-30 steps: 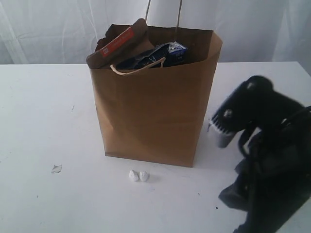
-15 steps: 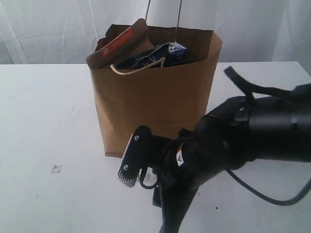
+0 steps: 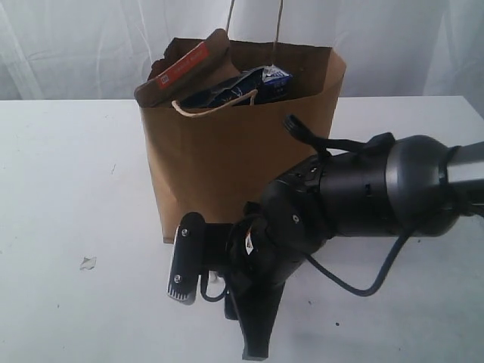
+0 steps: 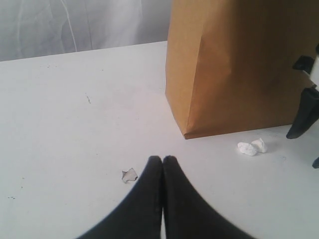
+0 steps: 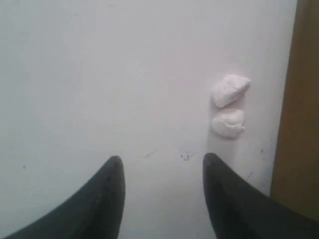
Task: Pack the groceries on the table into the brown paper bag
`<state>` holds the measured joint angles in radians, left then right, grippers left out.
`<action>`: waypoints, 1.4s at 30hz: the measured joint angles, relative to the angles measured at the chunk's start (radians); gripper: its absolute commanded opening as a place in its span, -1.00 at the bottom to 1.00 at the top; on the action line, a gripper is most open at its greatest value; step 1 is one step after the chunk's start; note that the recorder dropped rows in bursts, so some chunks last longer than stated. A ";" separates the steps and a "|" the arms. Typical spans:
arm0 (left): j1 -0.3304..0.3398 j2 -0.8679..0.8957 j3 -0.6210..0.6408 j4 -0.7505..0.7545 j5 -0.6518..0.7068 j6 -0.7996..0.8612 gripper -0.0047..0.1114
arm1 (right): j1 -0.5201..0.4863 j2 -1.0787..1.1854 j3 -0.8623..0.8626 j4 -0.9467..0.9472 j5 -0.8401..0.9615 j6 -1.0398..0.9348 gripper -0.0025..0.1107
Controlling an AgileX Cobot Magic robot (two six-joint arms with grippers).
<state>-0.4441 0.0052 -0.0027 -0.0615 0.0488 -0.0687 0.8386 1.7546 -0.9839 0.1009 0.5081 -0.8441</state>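
Right gripper spread, empty, low at the brown paper bag front base; white crumbs just ahead of it. Left gripper pressed together, farther off.

The brown paper bag stands upright on the white bench, mouth open. A brown pouch with an orange label leans out at one corner, and a blue-white pack lies beside it inside.

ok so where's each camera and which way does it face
Exterior: off-arm, facing the tall brown kraft paper bag on white tabletop; right arm in front.
Left wrist: raised, facing the bag's corner; shut left gripper shows.
Right wrist: looks down at small white crumbs; open right gripper shows.
Both wrist views share crumbs and bag.
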 measured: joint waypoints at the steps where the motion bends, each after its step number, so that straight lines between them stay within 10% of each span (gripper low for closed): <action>1: 0.000 0.000 0.000 0.000 0.000 0.000 -0.92 | 0.000 0.000 0.000 0.005 -0.005 0.002 -0.14; 42: 0.000 0.000 0.000 0.000 0.000 0.000 -0.92 | -0.017 0.122 -0.054 0.082 -0.179 0.045 -0.14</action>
<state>-0.4441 0.0052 -0.0027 -0.0615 0.0488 -0.0687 0.8219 1.8767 -1.0383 0.1825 0.3291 -0.7991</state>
